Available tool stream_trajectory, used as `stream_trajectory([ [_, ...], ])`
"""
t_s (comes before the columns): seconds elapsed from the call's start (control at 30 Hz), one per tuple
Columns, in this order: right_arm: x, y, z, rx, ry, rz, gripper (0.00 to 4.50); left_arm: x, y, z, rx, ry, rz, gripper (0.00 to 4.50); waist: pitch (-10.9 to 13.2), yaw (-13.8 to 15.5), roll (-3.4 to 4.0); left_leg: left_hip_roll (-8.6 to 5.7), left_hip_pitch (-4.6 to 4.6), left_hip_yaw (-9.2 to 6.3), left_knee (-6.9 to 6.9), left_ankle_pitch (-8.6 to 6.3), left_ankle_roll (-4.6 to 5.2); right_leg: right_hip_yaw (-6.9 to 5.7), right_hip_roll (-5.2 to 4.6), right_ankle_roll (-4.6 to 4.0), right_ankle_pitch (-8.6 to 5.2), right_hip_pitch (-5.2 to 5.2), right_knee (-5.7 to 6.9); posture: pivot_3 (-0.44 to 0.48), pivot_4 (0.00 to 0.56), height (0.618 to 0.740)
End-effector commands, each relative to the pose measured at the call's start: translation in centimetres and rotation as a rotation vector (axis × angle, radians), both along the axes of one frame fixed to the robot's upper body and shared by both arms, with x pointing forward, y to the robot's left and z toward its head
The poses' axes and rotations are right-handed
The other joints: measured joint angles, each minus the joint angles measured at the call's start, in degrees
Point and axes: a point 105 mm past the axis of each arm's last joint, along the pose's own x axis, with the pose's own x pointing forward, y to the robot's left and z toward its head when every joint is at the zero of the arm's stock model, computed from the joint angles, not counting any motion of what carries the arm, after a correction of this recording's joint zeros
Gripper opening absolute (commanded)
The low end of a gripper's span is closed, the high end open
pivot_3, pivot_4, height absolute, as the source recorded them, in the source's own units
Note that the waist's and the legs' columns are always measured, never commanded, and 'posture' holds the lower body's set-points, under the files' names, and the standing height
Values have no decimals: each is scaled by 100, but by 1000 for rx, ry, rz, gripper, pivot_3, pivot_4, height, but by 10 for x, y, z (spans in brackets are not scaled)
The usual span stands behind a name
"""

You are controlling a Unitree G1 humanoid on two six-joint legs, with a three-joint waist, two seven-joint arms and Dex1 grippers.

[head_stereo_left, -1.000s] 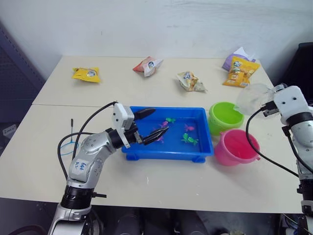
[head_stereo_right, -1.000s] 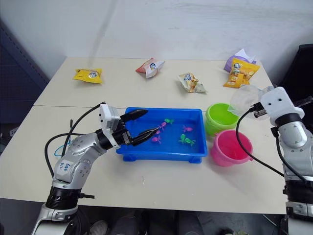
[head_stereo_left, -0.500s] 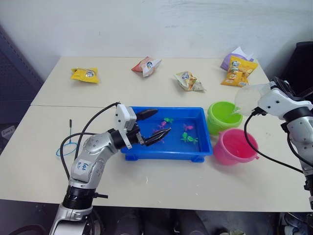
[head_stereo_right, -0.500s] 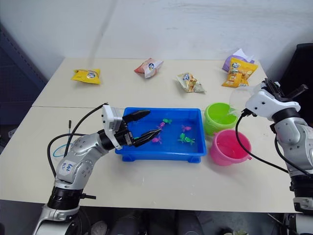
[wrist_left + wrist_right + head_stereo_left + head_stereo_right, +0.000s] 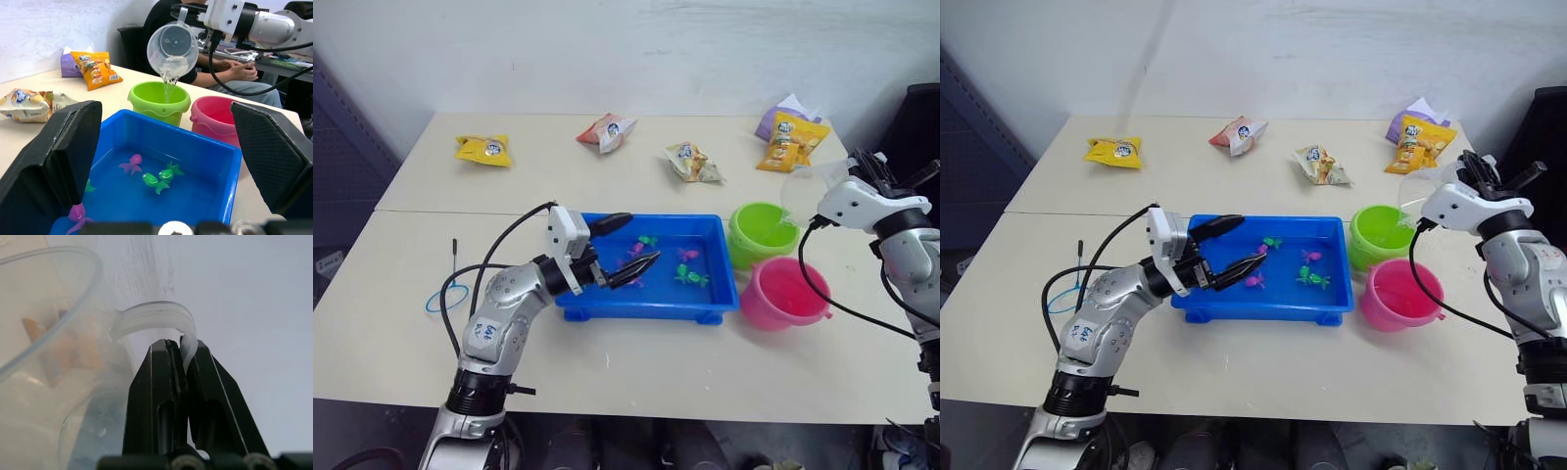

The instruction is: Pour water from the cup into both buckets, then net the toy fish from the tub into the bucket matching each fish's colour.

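My right gripper point(image 5: 182, 352) is shut on the handle of the clear cup point(image 5: 808, 191). The cup is tipped over the lime green bucket point(image 5: 762, 231), and a thin stream of water point(image 5: 170, 83) falls into it. The pink bucket point(image 5: 785, 294) stands just in front of the green one. The blue tub point(image 5: 646, 308) holds water and several toy fish, among them a pink one point(image 5: 690, 255) and a green one point(image 5: 690, 278). My left gripper point(image 5: 641, 238) hovers open over the tub's left end, holding nothing. The net point(image 5: 456, 269) lies on the table left of my left arm.
Snack bags lie along the back of the table: yellow point(image 5: 484, 149), red and white point(image 5: 607, 130), pale point(image 5: 693, 162), orange point(image 5: 792, 140). A person point(image 5: 234, 68) sits behind the buckets. A black cable loops beside the net.
My right wrist has rolled and tipped the cup further over the green bucket. The left gripper has stayed open over the tub, hardly moving.
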Motion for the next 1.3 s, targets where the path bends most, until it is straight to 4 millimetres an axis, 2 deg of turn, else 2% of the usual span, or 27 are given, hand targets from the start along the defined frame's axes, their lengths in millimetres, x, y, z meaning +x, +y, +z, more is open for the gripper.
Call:
stream_trajectory([
  [0.03, -5, 3, 22, -49, -88, 9, 40, -3, -2, 10, 0, -61, -3, 4500, 0, -1, 0, 0, 0, 0, 0, 0, 0, 0, 0, 0, 0, 0, 0, 0, 150, 738],
  [0.47, -8, 7, 20, -82, -128, 16, 40, -3, -5, 10, 4, -76, -11, 4500, 0, -2, 0, 0, 0, 0, 0, 1, -1, 0, 0, 0, 0, 0, 1, 0, 150, 738],
  [0.57, -9, 10, 18, -32, -114, 51, 40, -4, -5, 10, 3, -75, -11, 4500, 0, -1, 0, 0, 0, 0, 0, 1, -1, 0, 0, 0, 0, 0, 1, 0, 150, 738],
  [0.83, -9, 4, 8, 145, -72, 60, 40, -5, -5, 9, 3, -70, -10, 4500, 0, 0, -1, 0, 0, 0, 1, 1, -1, 0, 1, 0, 0, 0, 2, 0, 150, 738],
  [1.13, -20, -33, 12, 666, -108, 43, 40, -10, -1, 11, -26, -60, -25, 4500, 2, 3, -4, 1, -1, -2, 0, 1, 1, 0, 0, 0, 0, 1, 2, 0, 150, 738],
  [1.23, -27, -50, 11, 926, -130, 78, 40, -11, 1, 15, -41, -70, -40, 4500, 2, 1, -4, 2, 0, -3, 0, 1, 1, -1, 0, 0, 0, 1, 3, 0, 150, 738],
  [1.3, -30, -60, 1, 1134, -102, 119, 40, -15, 0, 22, -63, -86, -77, 4500, 3, 3, -5, 2, -1, -5, 0, 1, 2, -2, 1, 0, 0, 2, 4, 0, 150, 738],
])
